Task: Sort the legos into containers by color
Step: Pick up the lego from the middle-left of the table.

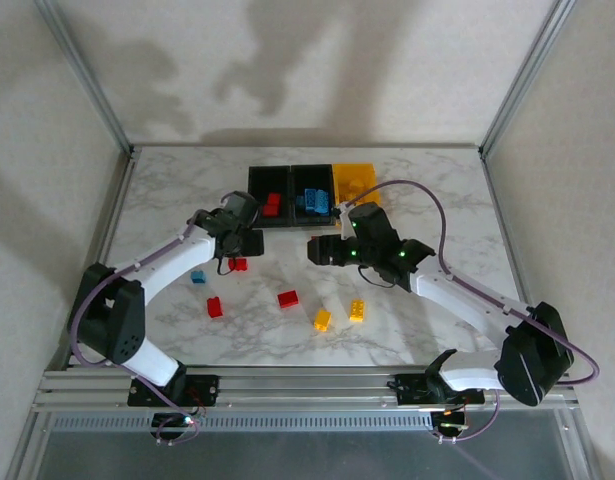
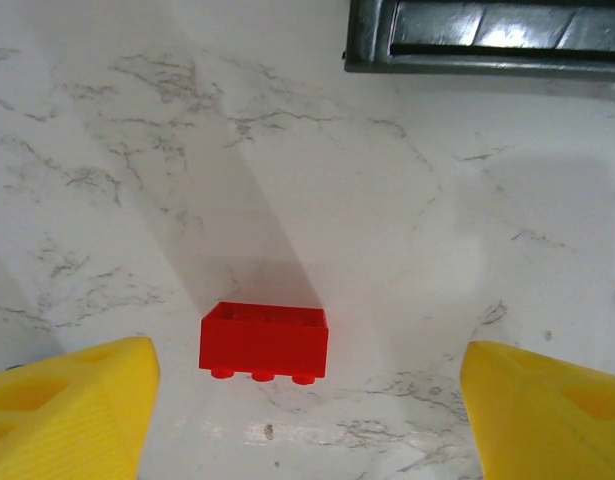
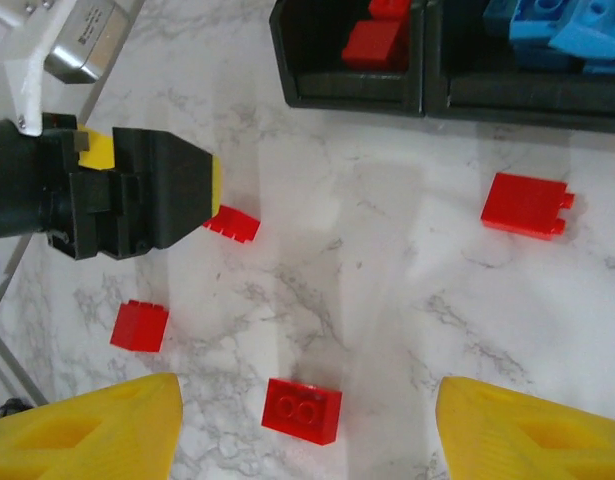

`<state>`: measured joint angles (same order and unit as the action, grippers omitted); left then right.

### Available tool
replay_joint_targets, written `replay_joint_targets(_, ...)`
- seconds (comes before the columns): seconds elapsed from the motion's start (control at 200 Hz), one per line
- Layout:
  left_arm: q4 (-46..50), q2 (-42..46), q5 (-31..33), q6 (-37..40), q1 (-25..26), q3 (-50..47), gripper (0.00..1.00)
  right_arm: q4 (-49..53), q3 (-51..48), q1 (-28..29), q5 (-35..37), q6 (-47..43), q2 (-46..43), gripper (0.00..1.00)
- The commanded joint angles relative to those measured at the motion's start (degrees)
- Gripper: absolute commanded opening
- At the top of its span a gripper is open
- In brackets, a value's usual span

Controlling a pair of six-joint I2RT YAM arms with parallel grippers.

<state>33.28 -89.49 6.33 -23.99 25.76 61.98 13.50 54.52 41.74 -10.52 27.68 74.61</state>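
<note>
White marble-patterned table (image 1: 437,200), with pale walls and a metal frame around it. The legos are small, glossy studded bricks in red, blue and yellow. The containers (image 1: 312,200) are three open bins joined in a row beyond both grippers, two black and one yellow. The left black bin (image 1: 257,190) holds at least two red bricks. The middle black bin (image 1: 312,172) holds several blue ones, count unclear. What the yellow bin (image 1: 354,180) holds can't be told. Loose on the marble in the top view are one blue brick (image 1: 198,277) and two yellow bricks (image 1: 322,320) (image 1: 357,310). The right wrist view shows four loose red. The left gripper (image 2: 307,400) has its yellow fingers spread wide and grips nothing. A tipped red brick (image 2: 263,342) lies between them on its side, studs toward the bottom of the view, touching neither finger. The right gripper (image 3: 307,395) is equally wide and empty. A flat red brick (image 3: 302,410) sits between its fingers, and a far red brick (image 3: 527,205) lies ahead to its right, near the bins. The left gripper's black body stands ahead-left of it, covering one edge of the tipped red brick.
</note>
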Motion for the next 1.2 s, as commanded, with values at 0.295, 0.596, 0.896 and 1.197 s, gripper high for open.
replay_joint_targets(0.295, -2.7, -6.6, -2.0, 1.0, -2.0, -4.8, 0.82, -1.3, -2.4, 1.0, -0.9, -0.2, -0.2, 0.68)
replay_joint_targets(0.596, -4.1, -9.8, -3.2, 1.4, -2.1, -4.1, 0.63, -1.9, -3.5, 1.1, 0.7, 0.6, -0.4, 0.67)
replay_joint_targets(0.896, -2.5, -7.0, -4.5, 1.6, -2.0, -2.2, 0.31, -2.2, -3.6, 1.0, 1.9, 0.9, -0.6, 0.67)
replay_joint_targets(1.197, 1.2, -8.0, -4.4, 3.0, -2.0, 10.6, 0.28, -7.8, -6.2, 1.0, 2.4, 5.1, -1.4, 0.67)
